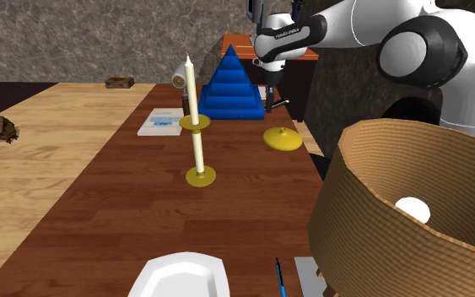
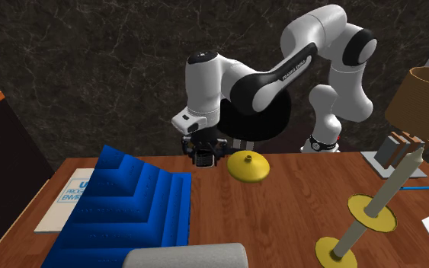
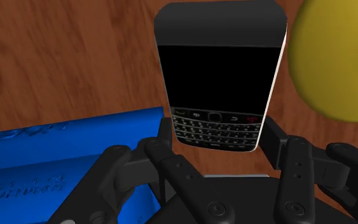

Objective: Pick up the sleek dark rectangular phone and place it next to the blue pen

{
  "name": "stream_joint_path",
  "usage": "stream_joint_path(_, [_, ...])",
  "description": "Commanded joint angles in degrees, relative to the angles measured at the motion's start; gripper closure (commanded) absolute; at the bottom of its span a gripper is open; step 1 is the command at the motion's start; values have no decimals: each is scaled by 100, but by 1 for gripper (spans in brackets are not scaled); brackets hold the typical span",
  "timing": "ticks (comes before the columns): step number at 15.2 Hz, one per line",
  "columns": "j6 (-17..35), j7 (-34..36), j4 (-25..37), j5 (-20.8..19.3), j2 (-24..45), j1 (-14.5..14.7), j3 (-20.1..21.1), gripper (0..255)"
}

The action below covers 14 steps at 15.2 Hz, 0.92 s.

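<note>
Shoulder camera: beside and behind me, high, looking down the length of the table [image 1: 143,202]. Second camera: across the table, low and near, facing my arm [image 2: 281,72]. Wrist camera: on my gripper [image 3: 217,130], aimed straight down, very close over the phone [image 3: 219,70]. All three catch the blue pyramid [image 1: 229,84] and yellow disc [image 1: 283,139].

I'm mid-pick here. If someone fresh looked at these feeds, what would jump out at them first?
Probably the black phone, its keyboard end clasped by the gripper in the wrist view. Next come the blue stepped pyramid right beside the gripper, and the tall white candle on its yellow holder in the middle of the shoulder view. The big brown ribbed shade looms at that view's lower right.
</note>
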Motion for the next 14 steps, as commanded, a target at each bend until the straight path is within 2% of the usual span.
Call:
stream_joint_path(1, [124, 159, -473, -76, -354, 132, 27, 255])
stream_joint_path(7, [482, 806, -1872, -306, -1407, 543, 217, 255])
stream_joint_path(14, [684, 1637, -3124, -453, -2454, 933, 593, 255])
